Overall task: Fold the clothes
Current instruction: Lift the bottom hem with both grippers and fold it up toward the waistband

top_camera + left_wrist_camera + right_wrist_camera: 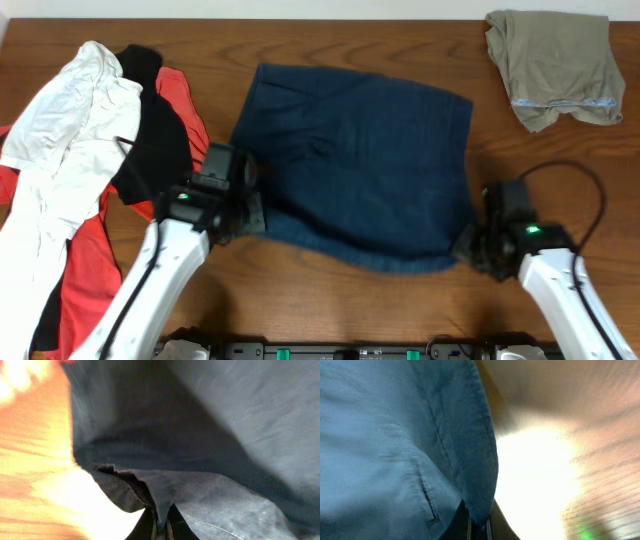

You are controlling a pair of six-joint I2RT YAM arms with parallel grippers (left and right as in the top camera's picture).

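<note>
Low in frame, our left gripper (250,215) and right gripper (466,246) clamp corners of the navy shorts (360,150); next, we should lift both evenly.

No text or label is legible.

Our navy shorts (360,160) lie spread flat and rumpled between both pincers, the near-left hem nipped in our left pincer (252,214), the near-right corner in our right pincer (466,246). Left of the left pincer we see white cloth (70,130), black cloth (155,130) and coral cloth (85,270) heaped together.
</note>
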